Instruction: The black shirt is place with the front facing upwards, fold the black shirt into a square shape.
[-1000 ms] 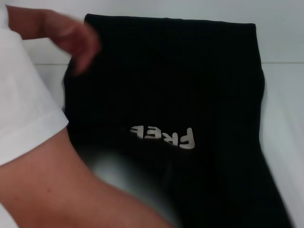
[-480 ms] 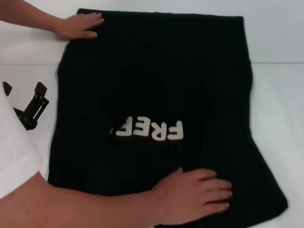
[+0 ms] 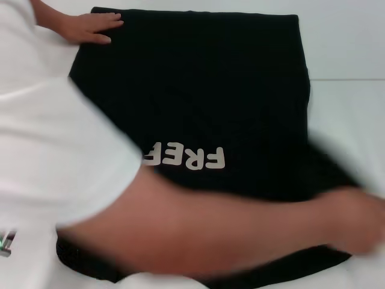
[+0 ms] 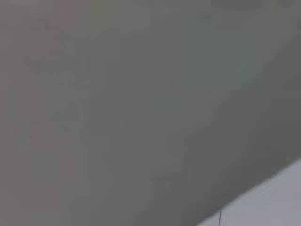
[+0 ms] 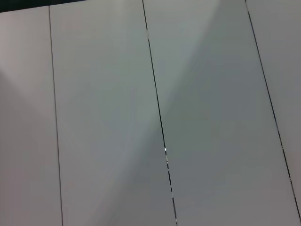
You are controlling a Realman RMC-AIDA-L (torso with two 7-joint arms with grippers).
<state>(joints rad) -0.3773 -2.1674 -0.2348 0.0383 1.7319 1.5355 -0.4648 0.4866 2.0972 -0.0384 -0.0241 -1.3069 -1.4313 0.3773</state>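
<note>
Two human hands, not the robot's end effectors, are seen on the shirt (image 3: 204,102), which is spread with the "FREE" lettering (image 3: 185,158) up over the middle of the white counter (image 3: 349,114). One hand (image 3: 90,27) is pressed on the far left corner of the shirt; a sleeved arm (image 3: 180,226) is stretched across the near edge toward the near right corner, and its motion is blurred. If the cloth is dragged by this arm, wrinkles or a skewed hem may result, and a square fold would be harder. No end effector is shown in any view, so their state cannot be told. While the person is leaning over the counter, any robot reach is blocked.
</note>
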